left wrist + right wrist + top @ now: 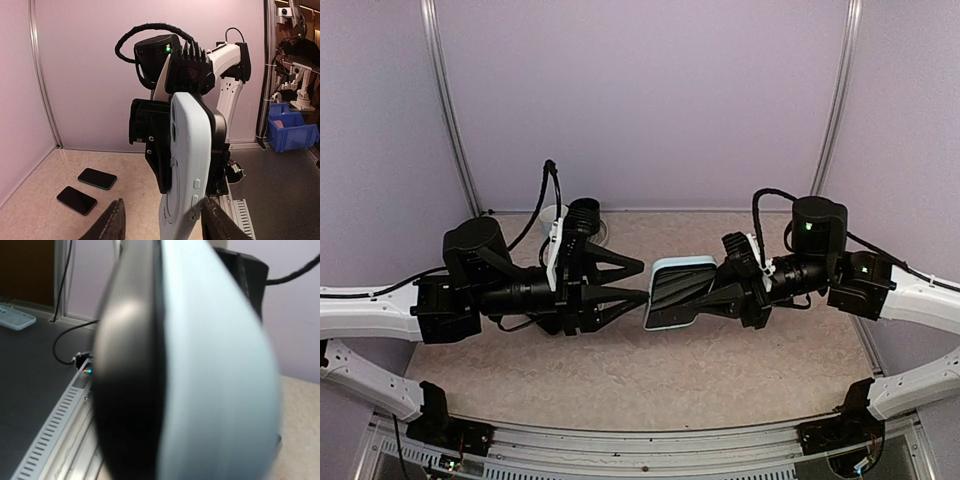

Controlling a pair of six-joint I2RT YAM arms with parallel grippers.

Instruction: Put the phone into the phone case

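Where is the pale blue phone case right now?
The phone case hangs over the table in the overhead view's centre, gripped by the right gripper, with the open left gripper just to its left.

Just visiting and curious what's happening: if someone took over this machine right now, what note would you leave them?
Right jaws: shut on the light blue phone case, held up above the table.
Left jaws: open, straddling the case's end; contact unclear.
Phones: a dark phone and a second phone lie flat on the table. A dark slab fills the case's open side, probably a phone.
Done: case lifted, phone seemingly in it.
Left: confirm it is fully seated, press in if not.
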